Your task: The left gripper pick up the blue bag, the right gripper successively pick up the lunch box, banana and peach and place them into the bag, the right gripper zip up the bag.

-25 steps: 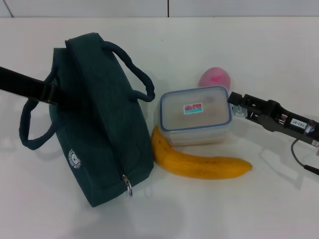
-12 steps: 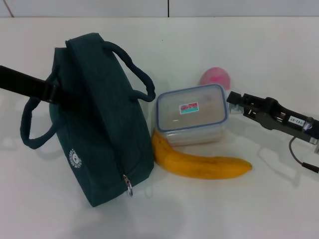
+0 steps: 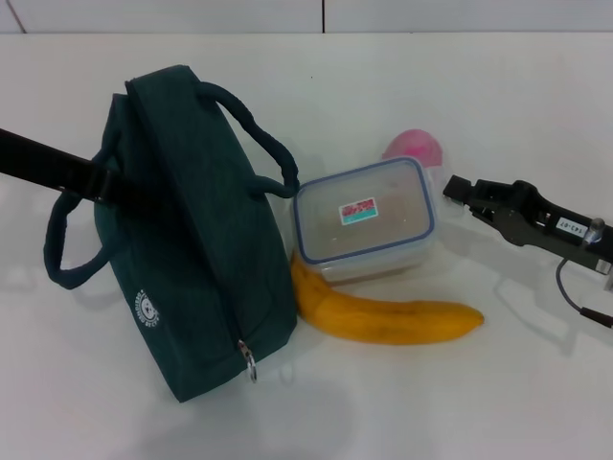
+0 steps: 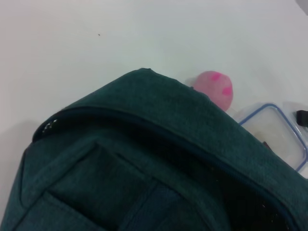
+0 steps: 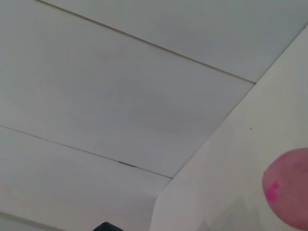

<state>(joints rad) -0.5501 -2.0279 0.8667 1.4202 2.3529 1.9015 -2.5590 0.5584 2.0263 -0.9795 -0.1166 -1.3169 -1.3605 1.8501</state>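
Right tool [image 3: 458, 190] sits at the near right corner of the clear, blue-rimmed rectangular plastic lunch box [image 3: 364, 220]; since a second ago that box has tipped and slid toward the dark teal fabric bag [image 3: 187, 240], so the pick-up looks begun. How far the right fingers gape, I cannot tell. Left tool is at the bag. Long yellow banana [image 3: 383, 316] and pink peach [image 3: 417, 147] lie on the white counter [image 3: 460, 402].

White table [image 3: 402, 402], pale panelled wall [image 5: 120, 96]
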